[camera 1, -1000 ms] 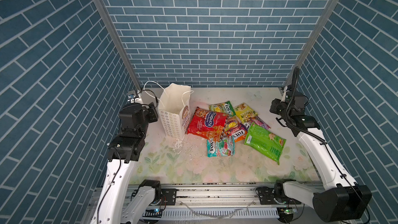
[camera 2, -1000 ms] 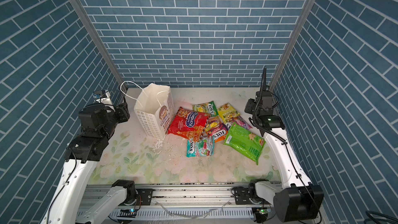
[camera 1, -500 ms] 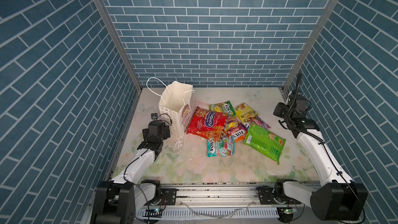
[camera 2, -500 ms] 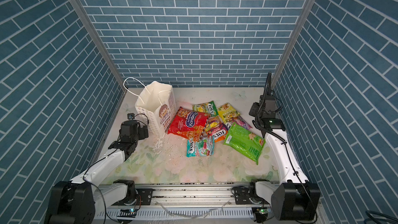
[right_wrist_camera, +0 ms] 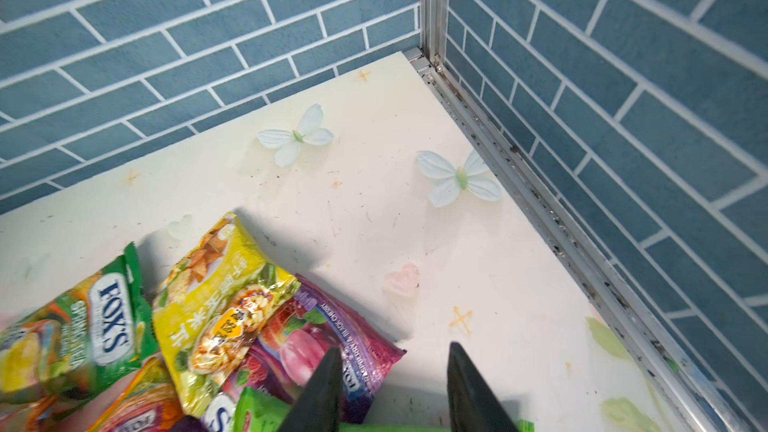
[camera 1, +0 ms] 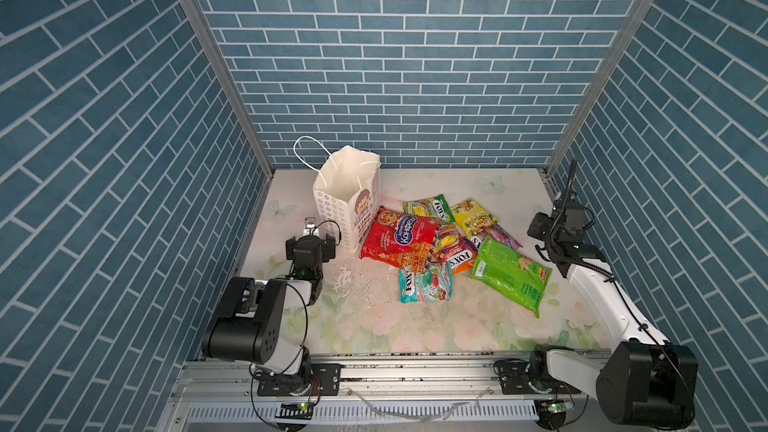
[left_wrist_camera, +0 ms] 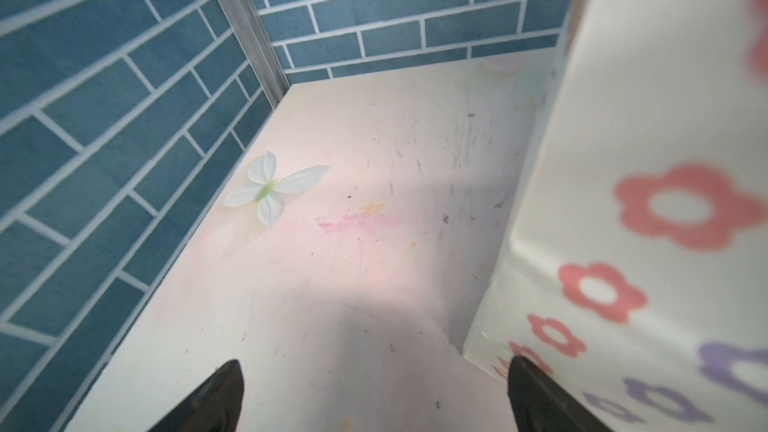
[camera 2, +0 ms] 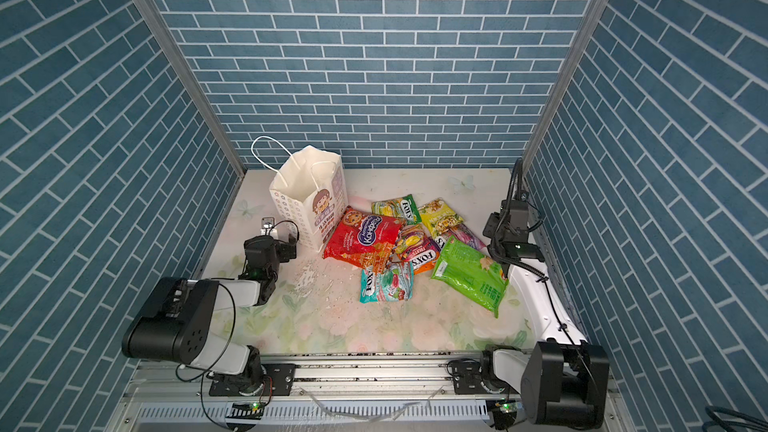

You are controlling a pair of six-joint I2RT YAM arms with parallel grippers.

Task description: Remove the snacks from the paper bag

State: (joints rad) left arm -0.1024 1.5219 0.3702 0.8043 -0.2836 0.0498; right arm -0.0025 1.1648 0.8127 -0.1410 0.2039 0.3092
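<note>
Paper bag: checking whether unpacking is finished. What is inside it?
In both top views the paper bag shows only bare white inner walls; its bottom is hidden by its front wall.

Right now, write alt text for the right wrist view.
A green FOX'S packet, a yellow packet and a purple packet lie bunched on a pale table, beside the open, empty right gripper. Blue brick walls meet in the corner behind.

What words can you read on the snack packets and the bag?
"FOX'S": green packet
"FOX'S", "FRUITS": orange packet
"FOX'S": teal packet
"BLACK CHERRY": purple packet
Chinese characters I cannot read: yellow packet
Too blurred or small: red packet, big green packet, print on the paper bag
</note>
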